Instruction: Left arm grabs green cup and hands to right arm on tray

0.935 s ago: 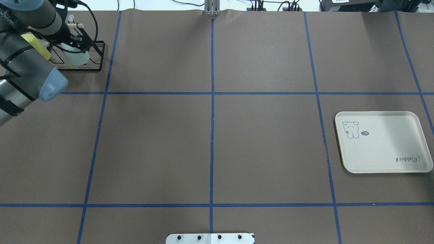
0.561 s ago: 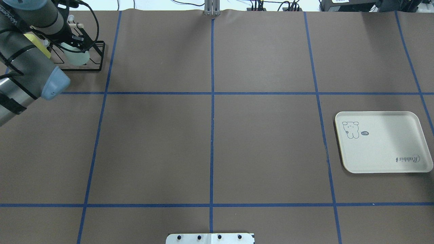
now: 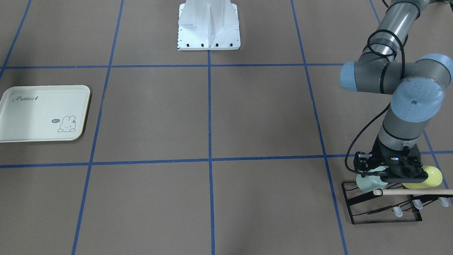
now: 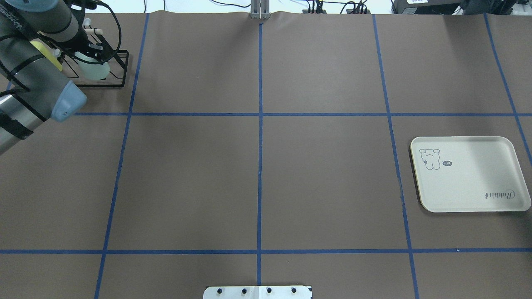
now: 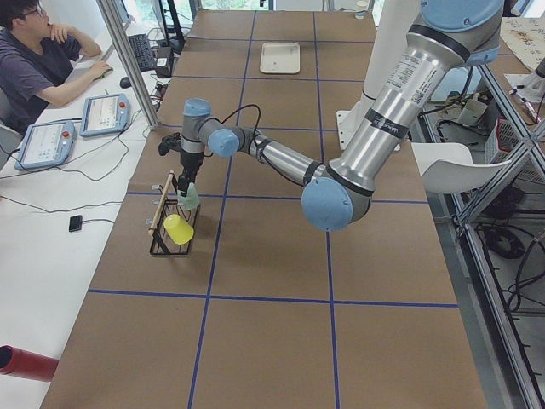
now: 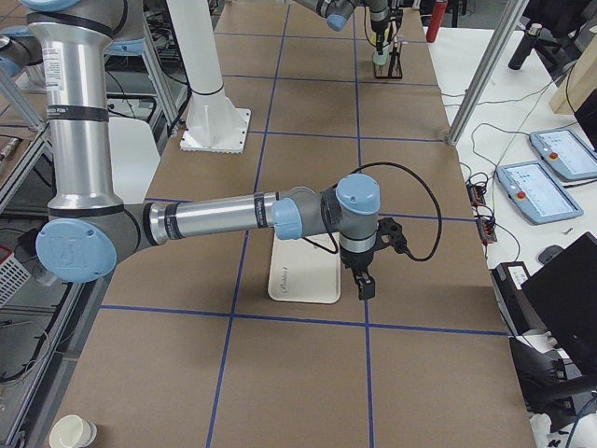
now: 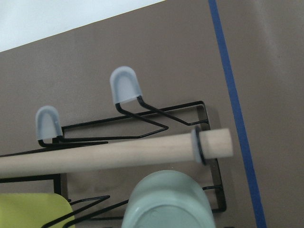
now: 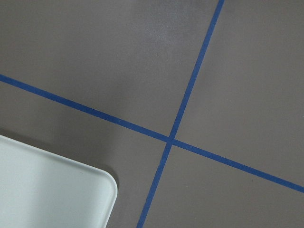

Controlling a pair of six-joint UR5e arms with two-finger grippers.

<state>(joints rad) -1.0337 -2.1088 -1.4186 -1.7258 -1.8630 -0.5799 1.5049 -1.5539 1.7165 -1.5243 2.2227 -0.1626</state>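
At the far-left corner of the table point(image 4: 324, 178), seen from overhead, we see the left arm point(image 3: 410, 102) reaching down over a black wire rack point(image 3: 384, 207). The green cup point(image 3: 366, 183) sits on that rack, closed bottom toward the left wrist camera, just beside a yellow cup point(image 3: 430, 177) on the same rack. A wooden rod point(image 3: 410, 192) runs across the rack top, close to both cups. The left pincer point(image 3: 384, 175) is right over the green cup, touching or nearly so. Its fingers are hidden by its own body, and the wrist view shows no fingertips, so we cannot tell whether it grips the cup, but it is still mostly open and closing. Well apart, on the opposite side of the table, the tray point(image 4: 469, 182) lies flat with nothing on it. The right arm point(image 6: 224, 217) stretches out high above the table, with the right pincer point(image 6: 364, 285) pointing down just beside the tray's corner. It shows only from the side camera, so we cannot tell its opening. The right wrist view shows a tray corner and crossing blue tape lines point(image 8: 171, 139).
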